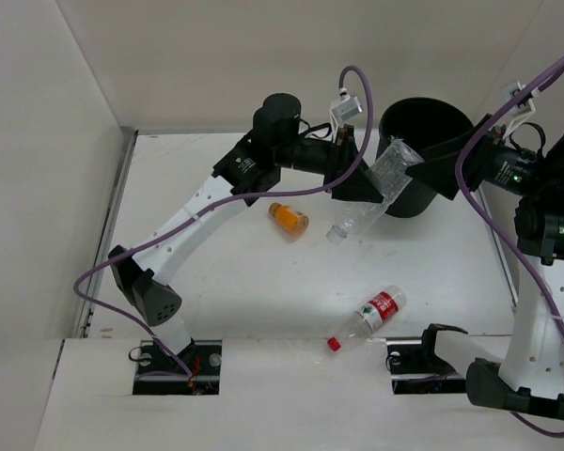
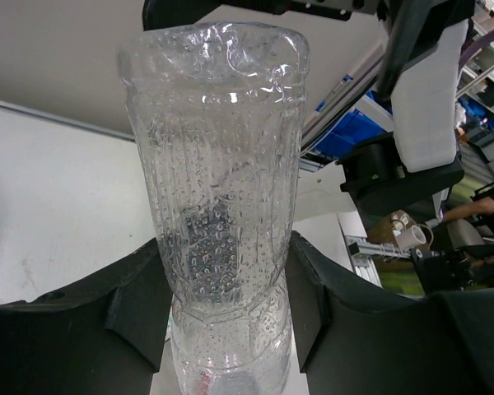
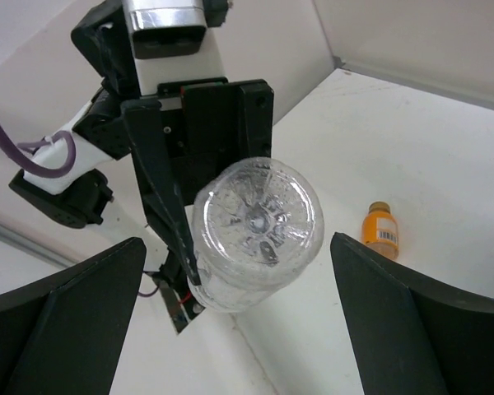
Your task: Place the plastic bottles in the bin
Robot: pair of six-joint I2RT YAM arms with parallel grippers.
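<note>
My left gripper [image 1: 362, 185] is shut on the plain clear bottle [image 1: 355, 223] and holds it tilted in the air, base up, higher than the rim of the black bin [image 1: 415, 199]. In the left wrist view the fingers [image 2: 140, 309] clamp the bottle [image 2: 218, 164] on both sides. My right gripper [image 1: 432, 169] is open higher than the bin's rim. Its wrist view looks at the bottle's base [image 3: 259, 218], and its jaws stand wide and clear of it. The orange bottle [image 1: 289, 217] and the red-label bottle [image 1: 374, 313] lie on the table. The blue-label bottle is out of view.
White walls close in the table on the left, back and right. The left arm [image 1: 197, 216] stretches diagonally across the left half of the table. The right arm's base [image 1: 403, 358] stands at the near right. The orange bottle [image 3: 380, 230] also shows in the right wrist view.
</note>
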